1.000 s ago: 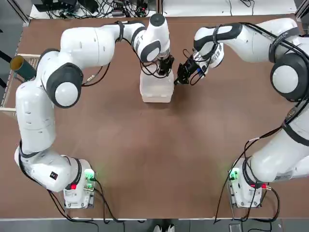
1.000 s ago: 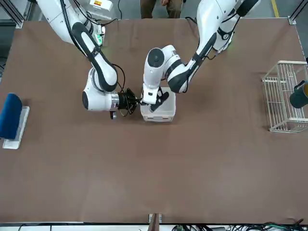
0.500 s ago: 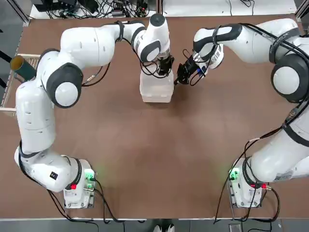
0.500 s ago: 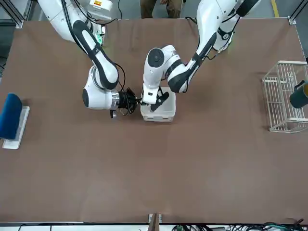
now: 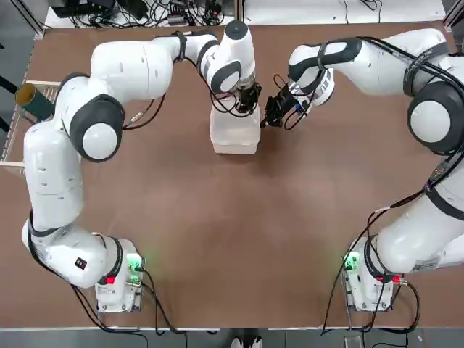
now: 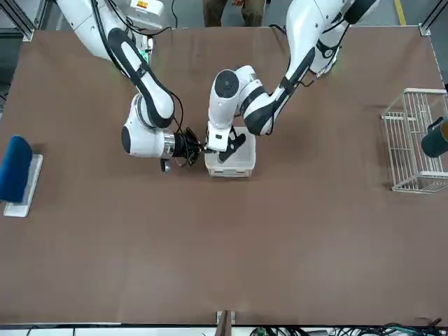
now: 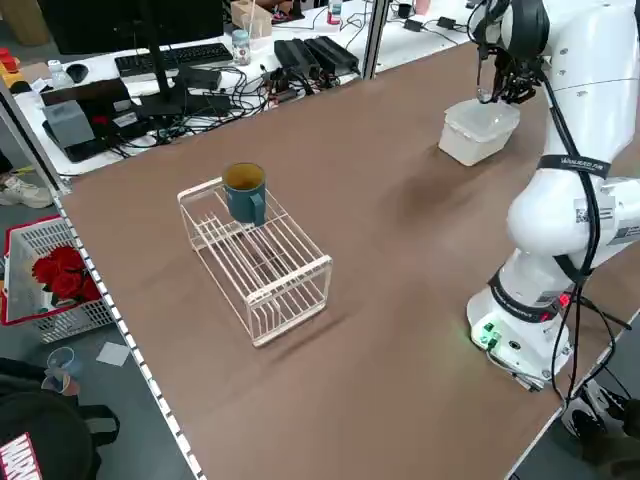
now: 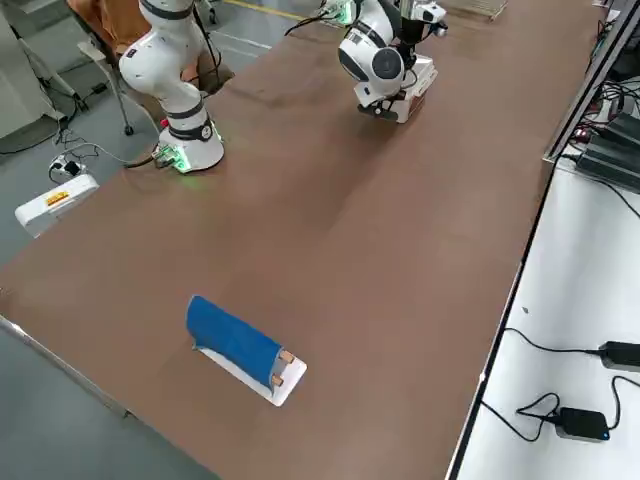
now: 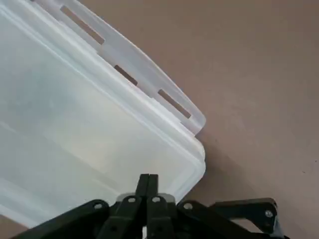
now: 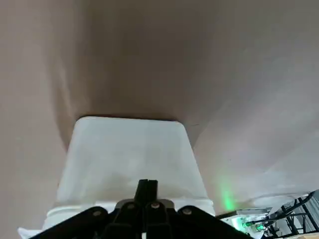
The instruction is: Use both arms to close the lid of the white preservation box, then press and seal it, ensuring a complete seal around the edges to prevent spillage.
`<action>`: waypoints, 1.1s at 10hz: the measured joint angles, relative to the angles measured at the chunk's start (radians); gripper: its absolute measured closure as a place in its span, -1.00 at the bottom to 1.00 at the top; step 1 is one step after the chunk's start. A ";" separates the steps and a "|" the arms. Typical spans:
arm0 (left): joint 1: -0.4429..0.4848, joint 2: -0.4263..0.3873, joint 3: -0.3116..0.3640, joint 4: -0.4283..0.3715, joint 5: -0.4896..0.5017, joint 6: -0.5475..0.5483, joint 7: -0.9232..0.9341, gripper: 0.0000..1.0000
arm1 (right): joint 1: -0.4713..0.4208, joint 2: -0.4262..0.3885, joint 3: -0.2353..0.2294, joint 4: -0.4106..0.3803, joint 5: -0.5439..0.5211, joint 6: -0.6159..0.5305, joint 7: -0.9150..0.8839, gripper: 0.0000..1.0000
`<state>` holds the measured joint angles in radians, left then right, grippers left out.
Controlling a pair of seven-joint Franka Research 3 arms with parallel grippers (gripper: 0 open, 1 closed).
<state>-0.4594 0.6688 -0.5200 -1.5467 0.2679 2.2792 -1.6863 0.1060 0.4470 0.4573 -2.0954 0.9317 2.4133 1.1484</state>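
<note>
Box [image 5: 234, 133] sits at twelve o'clock from table centre, lid [image 9: 84, 134] down. Left gripper [image 5: 249, 102] presses on its far end, fingers together; right gripper [image 5: 273, 114], also pinched shut, at its three o'clock edge. We judge off-centre pushing could skid the box. Left wrist alone shows a latch flap [image 9: 130, 79] unfastened.

I see the white preservation box [image 5: 234, 134] as milky, translucent plastic, its lid [image 9: 89, 134] smooth with a soft sheen. The table [image 5: 239, 239] under it looks matt brown, faintly textured. Both arms [image 5: 130, 72] beside the box have glossy white shells, and each tool looks matt black.
</note>
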 joint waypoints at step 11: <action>0.148 -0.050 -0.043 0.003 0.004 -0.203 0.085 0.98 | -0.032 -0.080 -0.117 0.216 -0.255 -0.349 0.084 0.93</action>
<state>-0.3116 0.6189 -0.5633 -1.5436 0.2718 2.0762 -1.6014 0.0745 0.3666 0.3406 -1.8794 0.6771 2.0640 1.2319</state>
